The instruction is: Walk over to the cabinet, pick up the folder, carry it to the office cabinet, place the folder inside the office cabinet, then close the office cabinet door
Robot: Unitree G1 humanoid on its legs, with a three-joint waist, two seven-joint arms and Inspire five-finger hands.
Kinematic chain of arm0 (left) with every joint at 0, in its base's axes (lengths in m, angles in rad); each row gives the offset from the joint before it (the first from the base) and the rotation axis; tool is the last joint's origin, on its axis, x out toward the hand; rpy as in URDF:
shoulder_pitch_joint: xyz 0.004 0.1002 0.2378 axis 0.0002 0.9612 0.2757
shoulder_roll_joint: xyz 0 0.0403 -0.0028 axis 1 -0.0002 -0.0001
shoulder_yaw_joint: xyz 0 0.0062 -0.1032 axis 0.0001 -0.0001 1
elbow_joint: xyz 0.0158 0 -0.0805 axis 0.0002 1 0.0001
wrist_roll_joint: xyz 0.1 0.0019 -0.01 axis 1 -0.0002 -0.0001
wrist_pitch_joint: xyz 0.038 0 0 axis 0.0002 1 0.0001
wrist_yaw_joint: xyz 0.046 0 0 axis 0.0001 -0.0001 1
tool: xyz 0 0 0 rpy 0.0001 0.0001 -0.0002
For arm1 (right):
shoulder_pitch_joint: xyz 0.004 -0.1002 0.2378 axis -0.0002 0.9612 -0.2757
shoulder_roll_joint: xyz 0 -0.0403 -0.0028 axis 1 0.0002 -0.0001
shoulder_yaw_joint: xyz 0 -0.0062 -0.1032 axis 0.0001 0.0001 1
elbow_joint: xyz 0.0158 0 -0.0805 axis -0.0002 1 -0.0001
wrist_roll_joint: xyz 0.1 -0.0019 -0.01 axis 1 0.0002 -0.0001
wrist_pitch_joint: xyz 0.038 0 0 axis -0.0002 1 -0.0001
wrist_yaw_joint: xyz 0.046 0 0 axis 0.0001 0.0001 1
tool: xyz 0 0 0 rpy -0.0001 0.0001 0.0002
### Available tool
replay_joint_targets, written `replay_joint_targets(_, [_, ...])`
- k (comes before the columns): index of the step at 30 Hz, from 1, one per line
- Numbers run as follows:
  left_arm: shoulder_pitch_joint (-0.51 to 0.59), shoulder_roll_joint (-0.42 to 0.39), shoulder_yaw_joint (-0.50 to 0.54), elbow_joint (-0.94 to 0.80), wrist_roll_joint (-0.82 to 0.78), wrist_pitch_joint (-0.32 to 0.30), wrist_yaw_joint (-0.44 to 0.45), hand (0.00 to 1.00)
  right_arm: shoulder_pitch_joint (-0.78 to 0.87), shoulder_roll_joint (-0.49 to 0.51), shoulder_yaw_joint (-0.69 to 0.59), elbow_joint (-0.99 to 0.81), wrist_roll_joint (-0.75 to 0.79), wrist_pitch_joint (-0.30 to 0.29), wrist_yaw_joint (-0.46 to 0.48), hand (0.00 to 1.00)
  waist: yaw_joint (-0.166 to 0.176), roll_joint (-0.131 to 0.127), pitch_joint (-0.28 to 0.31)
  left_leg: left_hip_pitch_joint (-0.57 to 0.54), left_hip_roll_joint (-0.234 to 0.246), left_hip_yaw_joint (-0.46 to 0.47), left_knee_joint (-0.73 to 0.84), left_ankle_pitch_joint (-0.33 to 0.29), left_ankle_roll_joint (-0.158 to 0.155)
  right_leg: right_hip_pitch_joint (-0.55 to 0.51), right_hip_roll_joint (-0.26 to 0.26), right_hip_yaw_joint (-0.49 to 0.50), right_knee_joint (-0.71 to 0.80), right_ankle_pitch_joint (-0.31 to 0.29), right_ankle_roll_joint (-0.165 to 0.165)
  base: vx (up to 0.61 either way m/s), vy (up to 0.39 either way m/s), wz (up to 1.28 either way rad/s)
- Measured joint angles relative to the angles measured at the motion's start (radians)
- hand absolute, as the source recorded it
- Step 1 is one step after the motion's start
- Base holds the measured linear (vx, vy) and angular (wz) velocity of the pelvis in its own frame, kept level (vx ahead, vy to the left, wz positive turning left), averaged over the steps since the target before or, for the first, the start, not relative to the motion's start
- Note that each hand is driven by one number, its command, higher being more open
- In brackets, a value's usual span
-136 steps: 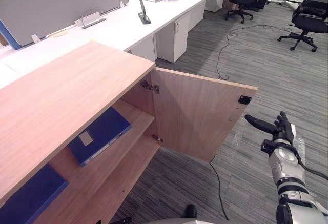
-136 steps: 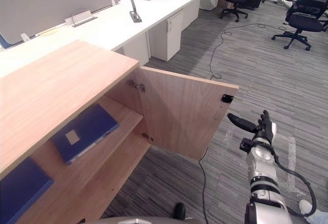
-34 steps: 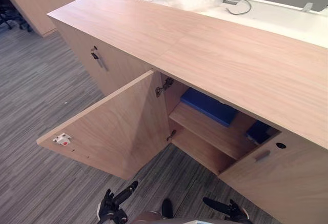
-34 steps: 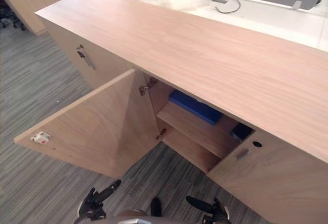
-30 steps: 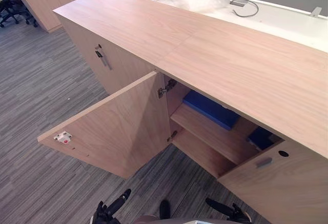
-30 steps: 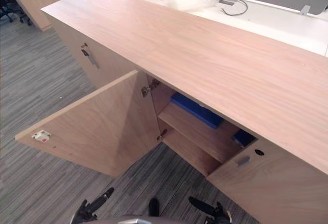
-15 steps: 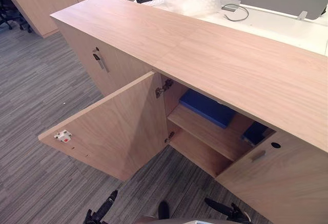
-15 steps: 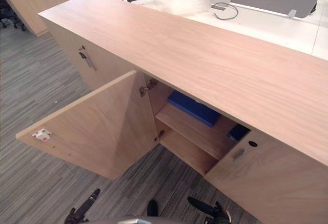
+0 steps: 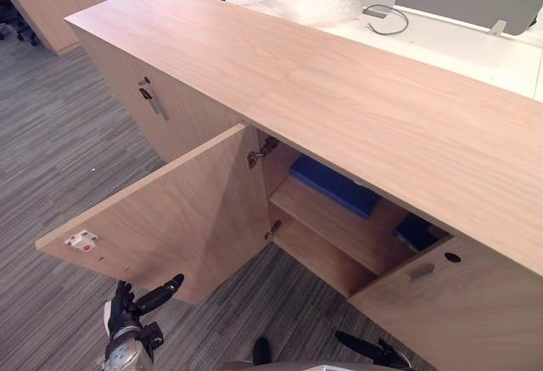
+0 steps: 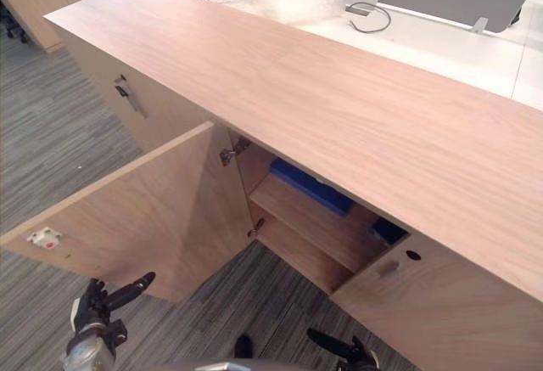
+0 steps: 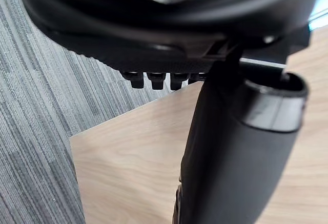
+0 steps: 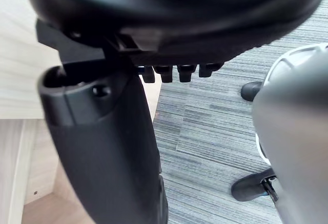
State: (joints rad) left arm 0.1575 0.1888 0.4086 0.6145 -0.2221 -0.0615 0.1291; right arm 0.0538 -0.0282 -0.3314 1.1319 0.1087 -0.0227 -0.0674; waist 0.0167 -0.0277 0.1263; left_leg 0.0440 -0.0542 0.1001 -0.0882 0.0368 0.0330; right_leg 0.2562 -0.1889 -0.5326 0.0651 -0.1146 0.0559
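The blue folder (image 9: 333,186) lies flat on the upper shelf (image 9: 339,228) inside the office cabinet (image 9: 339,91), a second blue item (image 9: 417,230) to its right. It looks stiff, thin and light, with a smooth cover likely to slide; if you must shift it, take its near edge, thumb on top. What remains appears to be the door (image 9: 187,210), a rigid panel standing wide open toward the near left on two hinges (image 9: 259,152). It should swing easily, so push close to the free edge by the white catch (image 9: 81,240). Your left hand (image 9: 134,305) hangs just near of that door, fingers relaxed and empty. Your right hand (image 9: 373,352), low at the near edge, is likewise loose and empty. Open carpet (image 9: 51,133) lies left of the door.
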Motion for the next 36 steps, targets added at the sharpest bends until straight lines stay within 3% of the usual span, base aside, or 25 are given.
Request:
replay_joint_targets(4, [0.002, 0.058, -0.016, 0.031, 0.008, 0.009, -0.003, 1.0, -0.001, 0.0, 0.004, 0.0, -0.012, 0.0, 0.004, 1.0, 0.001, 0.009, -0.014, 0.012, 0.046, 0.007, 0.001, -0.003, -0.006, -0.015, 0.027, 0.031, 0.042, 0.034, 0.005, 0.06, -0.013, -0.04])
replay_joint_targets(9, [-0.102, 0.132, 0.006, 0.258, 0.034, 0.03, -0.009, 1.0, 0.003, -0.011, 0.003, 0.003, -0.03, 0.001, 0.014, 1.0, 0.0, 0.046, -0.049, 0.023, 0.114, 0.024, 0.003, -0.006, -0.042, -0.083, 0.053, 0.082, 0.177, 0.037, 0.012, 0.04, -0.051, -0.17])
replay_joint_targets(10, [-0.113, 0.137, 0.01, 0.28, 0.032, 0.033, -0.009, 1.0, 0.003, -0.013, 0.002, 0.002, -0.029, 0.002, 0.015, 1.0, -0.001, 0.061, -0.045, 0.025, 0.125, 0.024, 0.004, -0.005, -0.045, -0.098, 0.055, 0.088, 0.194, 0.006, 0.016, 0.01, -0.075, -0.3])
replay_joint_targets(11, [-0.124, 0.151, 0.015, 0.31, 0.028, 0.036, -0.009, 1.0, 0.002, -0.013, 0.003, 0.002, -0.029, 0.001, 0.016, 1.0, -0.002, 0.058, -0.051, 0.026, 0.131, 0.031, 0.004, -0.005, -0.057, -0.103, 0.058, 0.089, 0.134, -0.043, 0.028, -0.04, -0.083, -0.32])
replay_joint_targets(12, [-0.145, 0.178, 0.034, 0.344, 0.021, 0.045, -0.008, 1.0, 0.0, -0.011, 0.003, 0.002, -0.029, 0.001, 0.021, 1.0, -0.002, 0.036, -0.056, 0.024, 0.117, 0.037, 0.004, -0.014, -0.075, -0.105, 0.051, 0.09, 0.016, 0.019, 0.022, -0.06, -0.154, -0.2])
replay_joint_targets(13, [-0.169, 0.192, 0.045, 0.374, 0.012, 0.052, -0.008, 1.0, 0.008, -0.017, -0.002, 0.01, -0.029, 0.002, 0.021, 1.0, -0.01, 0.019, -0.064, 0.024, 0.111, 0.03, 0.004, -0.021, -0.09, -0.092, 0.045, 0.09, -0.01, 0.003, 0.042, -0.05, -0.157, -0.12])
replay_joint_targets(17, [-0.179, 0.198, 0.047, 0.415, 0.0, 0.07, -0.017, 1.0, 0.03, -0.071, -0.003, 0.02, -0.029, 0.003, 0.021, 1.0, -0.009, 0.063, -0.062, 0.024, 0.133, 0.045, 0.003, -0.009, -0.106, -0.094, 0.071, 0.099, -0.028, 0.0, 0.036, -0.07, -0.137, -0.12])
replay_joint_targets(19, [-0.179, 0.199, 0.047, 0.416, -0.001, 0.073, -0.024, 1.0, 0.049, -0.084, -0.003, 0.02, -0.029, 0.004, 0.021, 1.0, -0.008, 0.067, -0.065, 0.023, 0.133, 0.045, 0.002, -0.006, -0.106, -0.093, 0.074, 0.099, -0.03, 0.0, 0.035, -0.06, -0.037, -0.02])
replay_joint_targets(27, [-0.226, 0.303, 0.049, 0.451, -0.006, 0.073, -0.051, 1.0, 0.084, -0.052, -0.003, 0.021, -0.028, 0.005, 0.034, 1.0, 0.003, 0.031, -0.085, 0.017, 0.117, 0.056, 0.001, 0.003, -0.098, -0.095, 0.065, 0.115, -0.054, 0.005, 0.032, -0.05, 0.025, -0.04])
replay_joint_targets(33, [-0.231, 0.311, 0.085, 0.482, -0.025, 0.072, -0.096, 1.0, 0.083, -0.051, -0.026, 0.022, -0.03, 0.007, 0.048, 1.0, 0.004, 0.035, -0.083, 0.018, 0.107, 0.056, 0.001, 0.003, -0.097, -0.091, 0.062, 0.116, -0.061, 0.007, 0.035, 0.0, 0.006, 0.0])
replay_joint_targets(36, [-0.2, 0.278, 0.091, 0.494, -0.024, 0.07, -0.132, 1.0, 0.082, -0.056, -0.042, 0.023, -0.051, 0.012, 0.057, 1.0, 0.005, 0.041, -0.076, 0.019, 0.1, 0.045, 0.001, 0.003, -0.097, -0.078, 0.06, 0.1, -0.071, 0.008, 0.036, 0.0, -0.003, 0.11])
